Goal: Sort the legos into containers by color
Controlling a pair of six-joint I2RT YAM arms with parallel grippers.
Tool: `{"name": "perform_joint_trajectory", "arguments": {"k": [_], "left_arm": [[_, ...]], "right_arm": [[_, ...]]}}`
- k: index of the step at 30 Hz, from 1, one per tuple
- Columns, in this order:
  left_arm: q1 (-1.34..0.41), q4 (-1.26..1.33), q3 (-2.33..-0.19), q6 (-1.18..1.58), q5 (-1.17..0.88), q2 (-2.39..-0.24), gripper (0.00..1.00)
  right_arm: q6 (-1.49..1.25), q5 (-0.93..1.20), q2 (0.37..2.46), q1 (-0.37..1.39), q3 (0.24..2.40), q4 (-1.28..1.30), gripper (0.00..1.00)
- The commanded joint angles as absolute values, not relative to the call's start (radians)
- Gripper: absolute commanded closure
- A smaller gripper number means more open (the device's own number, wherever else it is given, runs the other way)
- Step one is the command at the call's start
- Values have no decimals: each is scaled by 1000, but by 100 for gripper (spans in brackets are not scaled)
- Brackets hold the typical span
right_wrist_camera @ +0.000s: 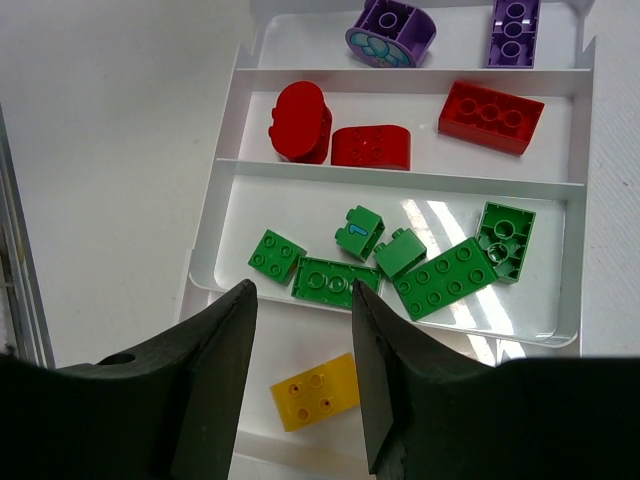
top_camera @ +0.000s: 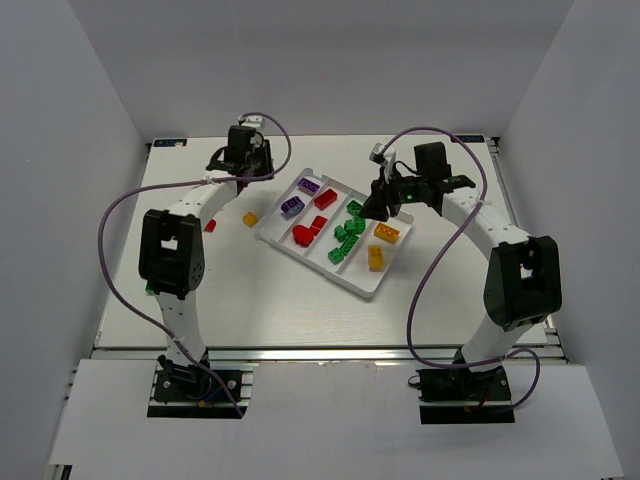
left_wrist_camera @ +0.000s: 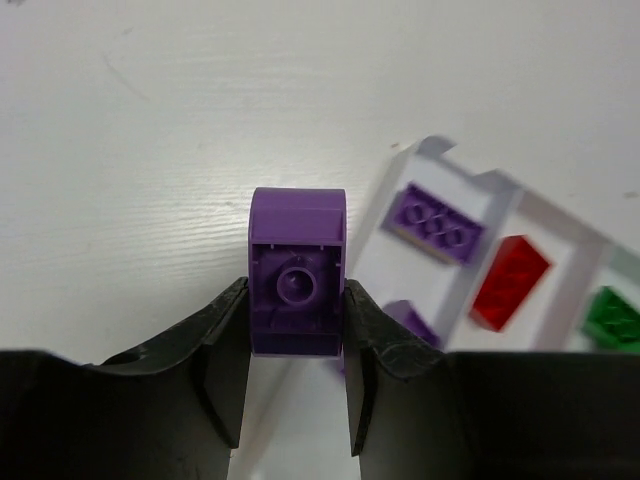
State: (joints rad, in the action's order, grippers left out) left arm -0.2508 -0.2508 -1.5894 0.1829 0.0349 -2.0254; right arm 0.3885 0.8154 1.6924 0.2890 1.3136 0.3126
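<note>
My left gripper [left_wrist_camera: 296, 300] is shut on a purple lego [left_wrist_camera: 297, 270], its hollow underside facing the camera, over the table just left of the white tray [left_wrist_camera: 515, 215]. From above, this gripper [top_camera: 243, 178] sits beyond the tray's [top_camera: 318, 268] far left corner. My right gripper [right_wrist_camera: 302, 300] stands open with nothing between its fingers, above the compartment holding a yellow lego [right_wrist_camera: 316, 391]. The other compartments hold green legos [right_wrist_camera: 445, 278], red legos [right_wrist_camera: 490, 115] and purple legos [right_wrist_camera: 392, 30]. In the top view the right gripper [top_camera: 378, 205] hovers over the tray's right half.
A yellow lego [top_camera: 249, 218] and a red lego [top_camera: 210, 225] lie loose on the table left of the tray, beside the left arm. White walls enclose the table on three sides.
</note>
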Motion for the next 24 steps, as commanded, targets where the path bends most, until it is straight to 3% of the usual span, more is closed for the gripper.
{"name": "perform_joint_trajectory", "arguments": {"k": [1, 4, 15, 24], "left_arm": [[-252, -242, -1566, 324, -98, -1928, 89], [-270, -227, -1533, 353, -199, -1928, 87], [-348, -276, -1615, 325, -218, -2020, 82], [-376, -325, -1689, 314, -167, -2103, 63]], "right_arm": [[380, 844, 1698, 284, 1351, 299, 51], [377, 848, 1698, 285, 1351, 295, 51], [367, 850, 1677, 284, 1330, 281, 51], [367, 845, 1663, 284, 1315, 278, 51]]}}
